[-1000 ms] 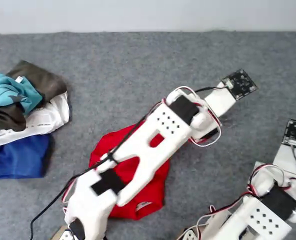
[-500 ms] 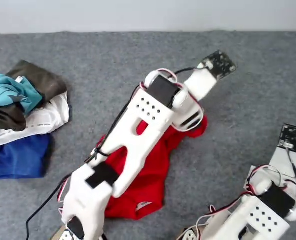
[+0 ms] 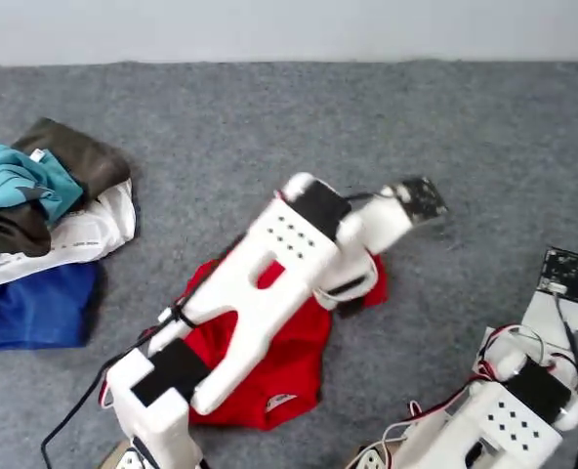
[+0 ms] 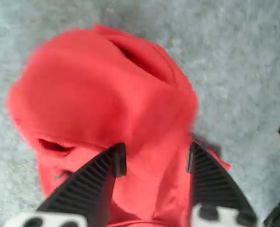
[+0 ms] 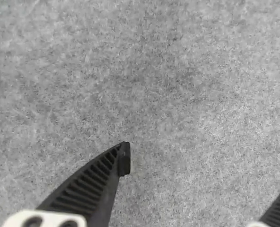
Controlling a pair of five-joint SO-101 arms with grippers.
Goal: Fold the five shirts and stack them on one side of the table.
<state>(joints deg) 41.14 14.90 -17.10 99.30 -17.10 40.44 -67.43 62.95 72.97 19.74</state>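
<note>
High view, left arm (image 3: 260, 293): it stretches on a slant from the near edge up and rightward, wrist bent down over the far end of the red shirt (image 3: 269, 366).
High view, red shirt: crumpled mid-table on the grey table (image 3: 269, 117), its long axis slanting from the near edge up to the right, where a corner pokes out under the wrist.
High view, right arm (image 3: 509, 420): tucked low at the near right corner, well apart from the shirt.
High view, pile: teal shirt (image 3: 16, 181), brown shirt (image 3: 74, 151), white shirt (image 3: 89, 230) and blue shirt (image 3: 35, 308) are heaped at the table's left side.
Left wrist view, left gripper (image 4: 153, 158): fingers (image 4: 100, 177) partly open over the red shirt.
Right wrist view, right gripper (image 5: 206, 175): fingers spread wide over bare table, holding nothing.
</note>
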